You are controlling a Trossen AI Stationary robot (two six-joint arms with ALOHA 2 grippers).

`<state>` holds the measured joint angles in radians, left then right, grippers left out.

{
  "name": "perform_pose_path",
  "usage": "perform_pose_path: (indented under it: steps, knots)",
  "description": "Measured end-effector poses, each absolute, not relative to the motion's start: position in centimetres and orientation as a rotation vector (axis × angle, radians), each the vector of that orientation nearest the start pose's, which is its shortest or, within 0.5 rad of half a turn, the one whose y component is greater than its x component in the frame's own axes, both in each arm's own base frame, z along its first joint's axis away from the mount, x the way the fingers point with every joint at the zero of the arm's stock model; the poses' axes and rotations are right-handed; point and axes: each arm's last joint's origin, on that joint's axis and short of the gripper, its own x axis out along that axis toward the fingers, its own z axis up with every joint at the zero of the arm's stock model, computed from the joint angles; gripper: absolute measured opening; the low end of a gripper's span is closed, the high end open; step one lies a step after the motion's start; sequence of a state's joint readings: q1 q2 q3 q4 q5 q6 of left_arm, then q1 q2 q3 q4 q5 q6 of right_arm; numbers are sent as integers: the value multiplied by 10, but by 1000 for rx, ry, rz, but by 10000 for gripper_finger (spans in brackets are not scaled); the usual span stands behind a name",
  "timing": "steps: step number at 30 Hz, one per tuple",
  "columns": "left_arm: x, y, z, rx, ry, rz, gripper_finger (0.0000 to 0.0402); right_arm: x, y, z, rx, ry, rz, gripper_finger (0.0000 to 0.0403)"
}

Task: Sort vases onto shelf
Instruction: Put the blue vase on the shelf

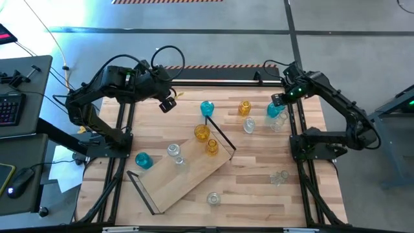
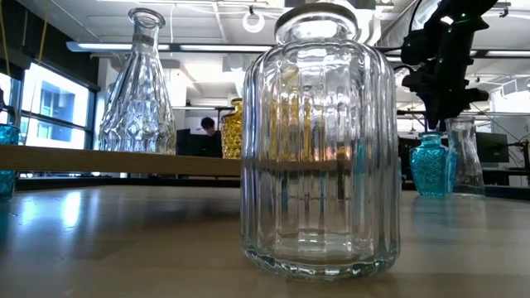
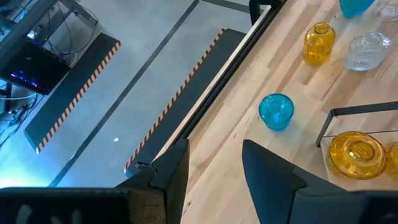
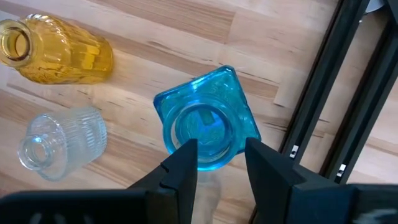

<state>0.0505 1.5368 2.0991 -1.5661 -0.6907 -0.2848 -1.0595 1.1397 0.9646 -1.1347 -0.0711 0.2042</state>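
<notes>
Right gripper (image 4: 221, 163) hovers over blue vase (image 4: 208, 121) near table edge.

— Where do your vases stand?

— Your shelf (image 1: 187, 178) lies slantwise on the table, a black wire frame at each end. On its board stand two amber vases (image 1: 202, 133) and one clear one (image 1: 173, 151).

— And off it?

— You have a teal vase (image 1: 207, 108) beside its far end, another teal one (image 1: 143, 160) near its left edge, and a square teal vase (image 4: 208, 118) upright beside an amber vase (image 4: 59, 53) and a ribbed clear one (image 4: 62, 140).
</notes>
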Motion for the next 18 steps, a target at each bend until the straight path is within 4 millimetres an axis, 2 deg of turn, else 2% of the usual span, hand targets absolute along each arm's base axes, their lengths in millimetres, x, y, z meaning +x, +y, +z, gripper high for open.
perform_pose_path:
  steps: [18]
  knots:
    - [233,30,473,79,867,801,140,95,-165,262,923,1096,-963,117]
